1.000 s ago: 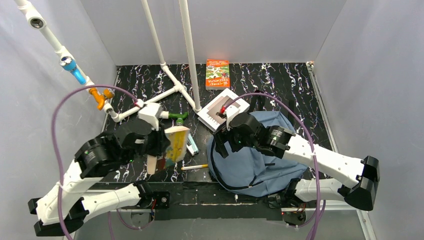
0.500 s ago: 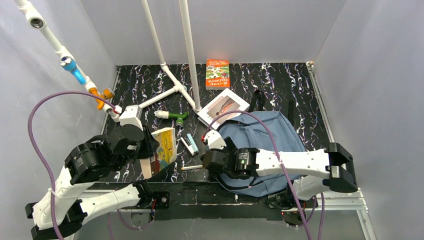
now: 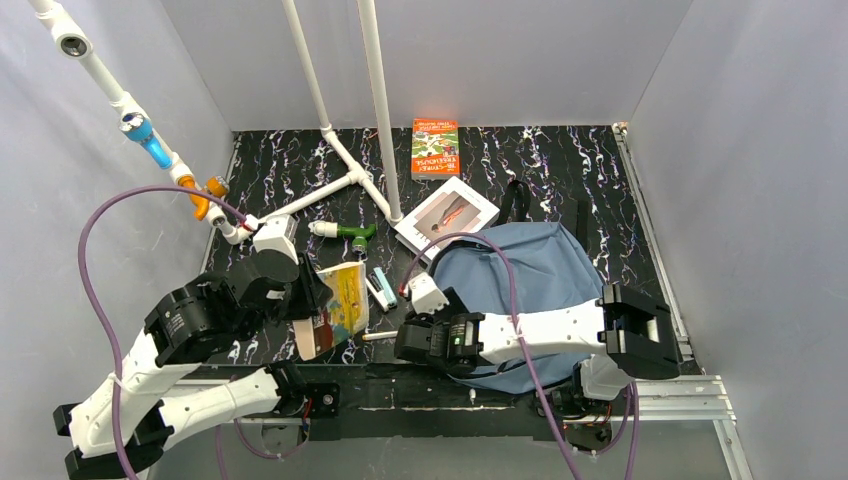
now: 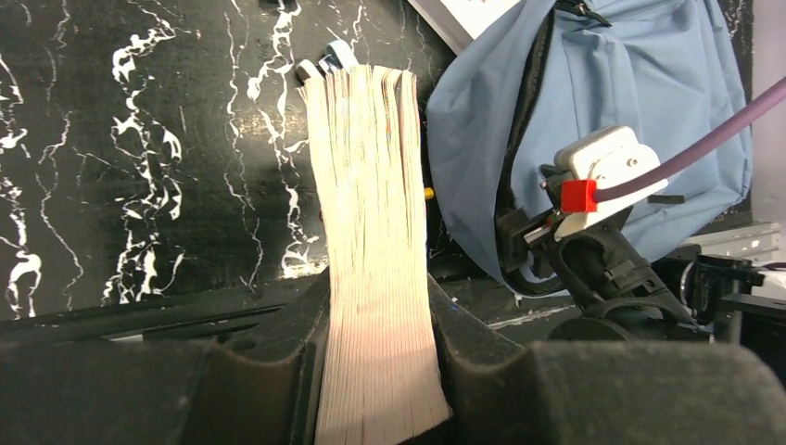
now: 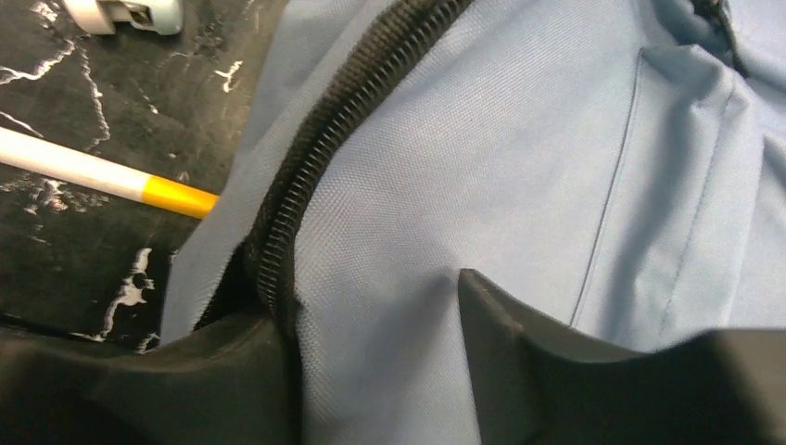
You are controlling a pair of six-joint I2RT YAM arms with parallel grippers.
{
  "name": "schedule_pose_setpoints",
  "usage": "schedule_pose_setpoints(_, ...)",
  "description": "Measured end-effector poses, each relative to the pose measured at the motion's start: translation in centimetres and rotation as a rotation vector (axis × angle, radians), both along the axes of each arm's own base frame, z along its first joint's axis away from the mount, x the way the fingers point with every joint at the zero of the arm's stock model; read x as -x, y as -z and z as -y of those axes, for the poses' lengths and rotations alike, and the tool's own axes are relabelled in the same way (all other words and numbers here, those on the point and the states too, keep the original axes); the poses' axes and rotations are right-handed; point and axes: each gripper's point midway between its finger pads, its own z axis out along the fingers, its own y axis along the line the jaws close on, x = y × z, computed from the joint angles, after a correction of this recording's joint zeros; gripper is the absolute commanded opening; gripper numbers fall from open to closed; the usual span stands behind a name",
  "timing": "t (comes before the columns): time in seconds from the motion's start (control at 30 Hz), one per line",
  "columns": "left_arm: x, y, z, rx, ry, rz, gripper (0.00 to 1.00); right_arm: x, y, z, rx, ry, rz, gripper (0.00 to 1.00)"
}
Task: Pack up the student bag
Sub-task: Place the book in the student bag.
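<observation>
The student bag (image 3: 535,270) is slate-blue and lies flat at the right of the table, its black zipper (image 5: 315,158) parted along the left edge. My right gripper (image 3: 413,340) is low at that near-left edge. In the right wrist view the right gripper (image 5: 371,306) is open; one finger sits at the zipper gap and the other rests on the blue fabric (image 5: 519,139). My left gripper (image 3: 315,300) is shut on a thick paperback book (image 3: 342,305) with a yellow cover, held on edge left of the bag. In the left wrist view the page block (image 4: 375,213) is clamped between the jaws, with the bag (image 4: 649,83) beyond.
A white pen with a yellow band (image 3: 388,335) lies just left of the bag. A small blue-and-white stick (image 3: 380,288) and a green-and-white item (image 3: 345,232) lie nearby. An orange book (image 3: 435,148) and a white book (image 3: 447,216) are at the back. White pipes (image 3: 340,170) stand at the rear left.
My right arm came down at the bag's near-left edge, and its jaws narrowed a little. My left gripper dipped left, then came back right, still holding the book.
</observation>
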Motion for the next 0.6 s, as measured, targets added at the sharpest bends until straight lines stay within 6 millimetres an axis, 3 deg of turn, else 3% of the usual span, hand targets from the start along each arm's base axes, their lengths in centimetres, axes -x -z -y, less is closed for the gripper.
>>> schedule_pose_setpoints(0.1, 0.2, -0.1, 0.4, 0.025, 0.013, -0.003, 0.0, -0.3, 0.1, 0.7, 0.017, 0.009, 0.025, 0.32)
schedule_pose_setpoints(0.2, 0.3, -0.3, 1.1, 0.058, 0.035, -0.002, 0.0, -0.7, -2.1, 0.8, -0.027, 0.0, 0.054, 0.03)
schedule_pose_setpoints(0.4, 0.6, -0.1, 2.7, 0.119, 0.087, -0.012, 0.0, -1.2, -8.1, 2.6, -0.129, -0.047, 0.094, 0.01)
schedule_pose_setpoints(0.6, 0.5, 0.6, 6.3, 0.219, 0.149, -0.051, 0.0, -2.3, -11.1, 5.7, -0.161, -0.036, 0.106, 0.01)
